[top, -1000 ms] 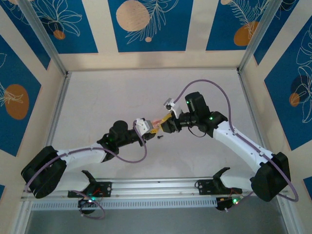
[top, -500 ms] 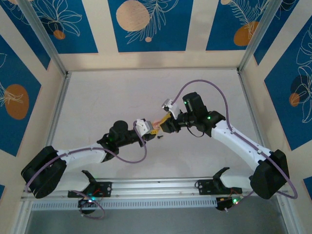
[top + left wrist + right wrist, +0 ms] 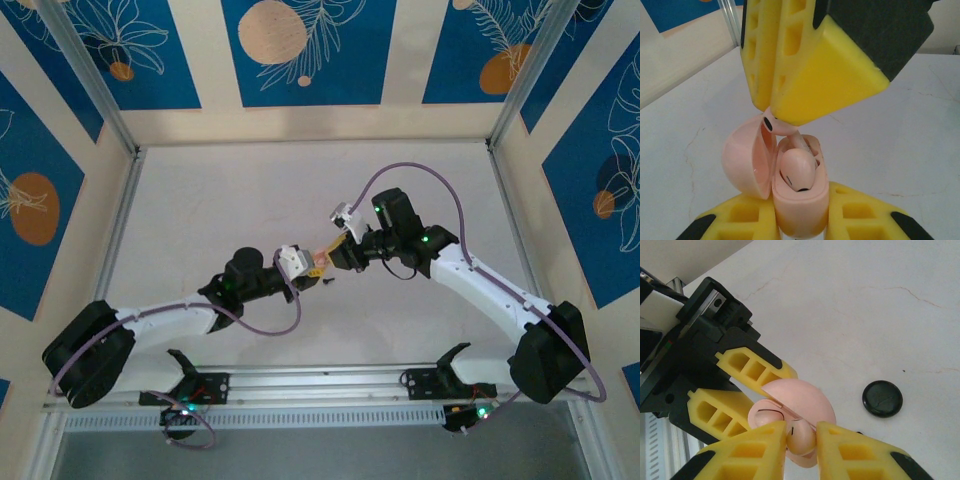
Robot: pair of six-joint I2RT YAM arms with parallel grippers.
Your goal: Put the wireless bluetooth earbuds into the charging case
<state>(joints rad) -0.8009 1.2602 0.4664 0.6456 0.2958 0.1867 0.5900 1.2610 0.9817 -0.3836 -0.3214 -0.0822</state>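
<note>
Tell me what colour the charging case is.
Pale pink charging case, best in the left wrist view.

Bright, even light; blurred close foregrounds.

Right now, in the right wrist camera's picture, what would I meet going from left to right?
left gripper's yellow fingers → open pink charging case → black round disc
</note>
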